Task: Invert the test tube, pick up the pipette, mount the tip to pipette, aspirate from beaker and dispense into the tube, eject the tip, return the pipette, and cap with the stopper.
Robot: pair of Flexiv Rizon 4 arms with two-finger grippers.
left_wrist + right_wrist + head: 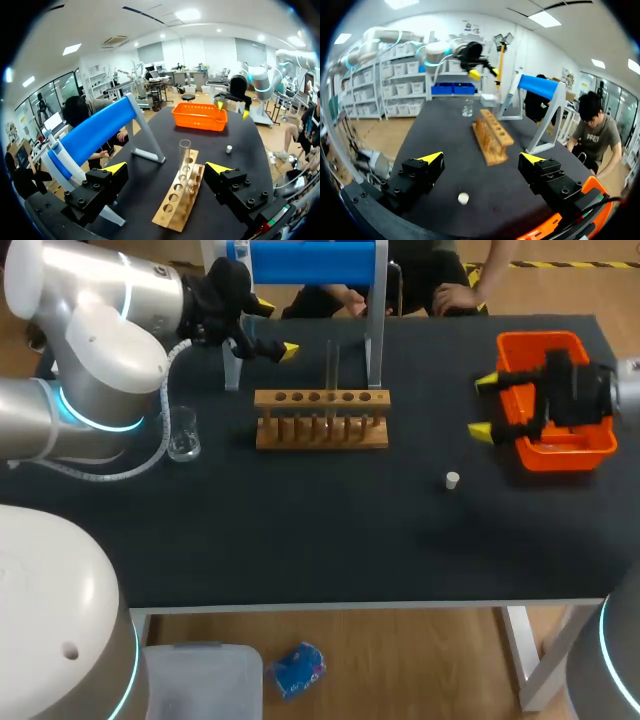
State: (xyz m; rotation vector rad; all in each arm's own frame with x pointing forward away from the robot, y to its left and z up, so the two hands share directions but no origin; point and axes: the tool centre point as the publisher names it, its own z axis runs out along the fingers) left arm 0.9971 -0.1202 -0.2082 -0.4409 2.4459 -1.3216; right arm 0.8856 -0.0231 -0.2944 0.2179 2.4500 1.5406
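Clear glass test tube (332,365): upright in slotted wooden rack (321,418). Small white stopper (452,479): loose on black table (300,530). Left gripper (275,328), right gripper (483,406): fingers spread, holding nothing.

A wooden rack (321,430) stands well apart from an orange basket (560,457).

The desk (300,540) has a matt black top. The rack (321,420) is pale, smooth wood with a dull sheen. The test tube (332,365) and the beaker (183,433) near the desk's left edge are clear and glassy. The bin (560,455) is glossy orange plastic. The stopper (452,479) looks matt white. The stand (310,260) has a smooth blue plastic bar on pale legs. The left tool (275,328) and the right tool (483,406) are matt black with yellow tips.
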